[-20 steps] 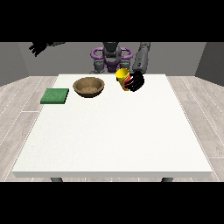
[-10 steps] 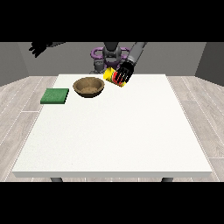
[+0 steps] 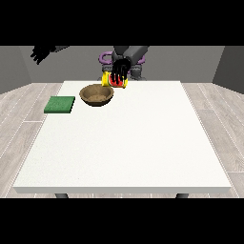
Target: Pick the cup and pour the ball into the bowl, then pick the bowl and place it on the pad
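Observation:
A yellow cup (image 3: 112,80) with red on it is held tipped sideways in the air, its mouth towards the view's left, just right of and above the brown bowl (image 3: 96,95). The hand at the view's right (image 3: 120,69) is curled round the cup from above. No ball shows. The bowl rests on the white table (image 3: 128,138) near its far edge. A green pad (image 3: 60,104) lies flat to the left of the bowl. The hand at the view's left (image 3: 39,53) is raised high off the table's far left corner with its fingers spread.
Grey plank floor surrounds the table. The robot's torso (image 3: 124,59) stands behind the far edge, close to the cup. The near part of the table is bare white surface.
The hand at the view's right has carried the cup leftwards towards the bowl and tipped it over onto its side. The bowl, the pad and the other hand have stayed put.

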